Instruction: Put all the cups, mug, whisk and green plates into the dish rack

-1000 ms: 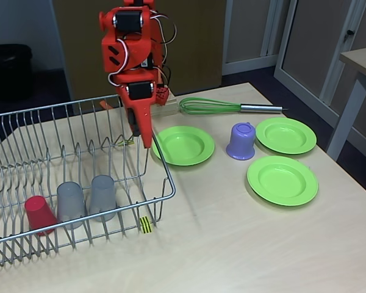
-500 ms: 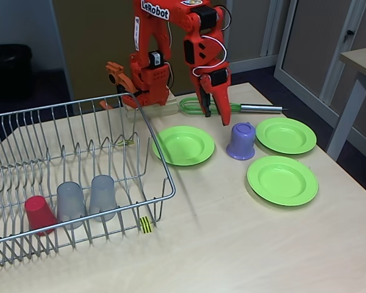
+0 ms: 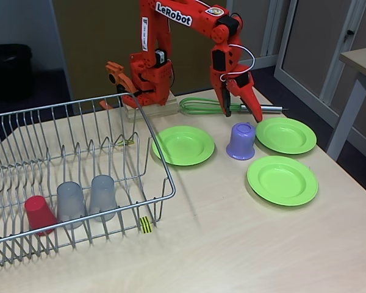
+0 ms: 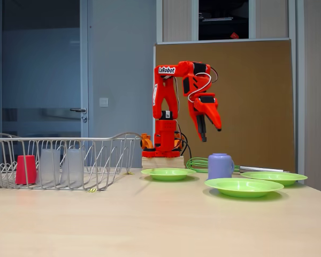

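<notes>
Pale wooden table (image 3: 232, 244), mug (image 3: 241, 141) upside down among three green plates (image 3: 282, 179). Gripper (image 3: 243, 112) spread, empty, hung above mug.

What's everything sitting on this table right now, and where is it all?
Dish rack: one, silver wire, left of the table in both fixed views.
Red cup: one, upside down in the rack's front row.
Grey cups: two, translucent, upside down beside the red one.
Mug: one, lilac, upside down on the table among the plates.
Green plates: three, lime, on the table right of the rack.
Whisk: one, green wires, silver handle, lying behind the plates.
Table: one, pale wood.
Robot arm: one, orange; gripper open, in the air above the mug, holding nothing.
</notes>
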Controlling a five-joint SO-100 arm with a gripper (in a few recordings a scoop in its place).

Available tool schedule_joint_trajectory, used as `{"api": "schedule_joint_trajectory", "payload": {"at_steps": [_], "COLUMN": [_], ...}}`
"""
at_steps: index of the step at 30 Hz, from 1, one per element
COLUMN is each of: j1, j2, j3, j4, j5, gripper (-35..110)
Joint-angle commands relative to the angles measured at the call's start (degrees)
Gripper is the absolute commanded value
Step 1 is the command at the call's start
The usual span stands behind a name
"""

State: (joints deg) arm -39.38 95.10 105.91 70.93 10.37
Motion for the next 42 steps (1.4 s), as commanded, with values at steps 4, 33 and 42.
{"api": "schedule_joint_trajectory", "payload": {"at_steps": [4, 33, 42], "j1": [-4.83, -5.8, -2.46], "j2": [-3.87, -11.51, -8.79], "j3": [1.41, 6.86, 2.9], "j4": [-4.83, -16.7, -11.95], "j5": [6.06, 15.56, 10.99], "gripper": [52, 25, 14]}}
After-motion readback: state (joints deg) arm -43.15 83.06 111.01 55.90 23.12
